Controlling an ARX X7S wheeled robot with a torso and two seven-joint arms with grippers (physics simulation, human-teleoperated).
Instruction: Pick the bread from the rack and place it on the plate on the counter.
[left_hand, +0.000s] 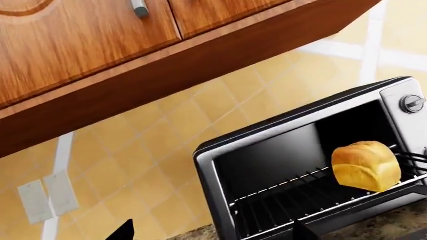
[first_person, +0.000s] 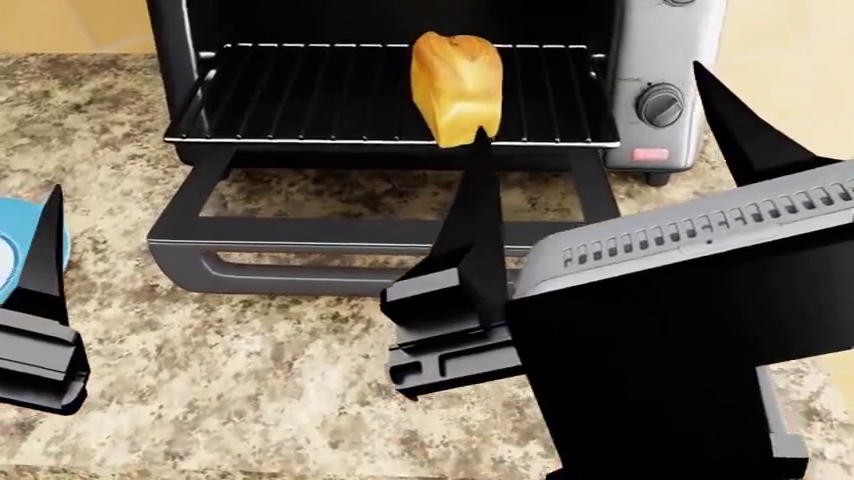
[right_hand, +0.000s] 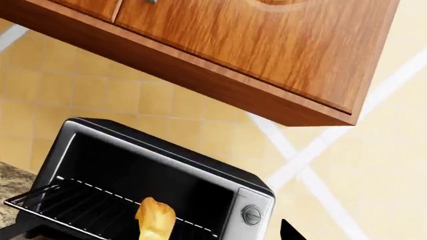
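1. Bread stands upright on the rack, right of the middle and near the front rail, split top up. Nothing touches it.
2. Rack: black wire bars, pulled partly out of the toaster oven so that its front rail overhangs the open door. The left wrist view shows the loaf on the bars inside the dark oven cavity; the right wrist view shows it edge-on in the same place.
3. Door hangs folded down flat in front of the oven, its glass pane showing the counter beneath, handle toward the robot.
4. Oven has a silver control panel on its right side with a knob.
5. Right gripper is in front of the oven, jaws spread wide and holding nothing. One finger points up toward the loaf, its tip just below the rack's rail in the head view; the other finger rises right of the control panel.
6. Left gripper: only one dark finger shows at the head view's left edge, above the counter; whether it is open I cannot tell. It holds nothing visible.
7. Plate shows as a sliver of light blue at the left edge, on the counter, partly behind that finger, well apart from the bread.
8. Wooden cabinets hang above the oven in both wrist views.
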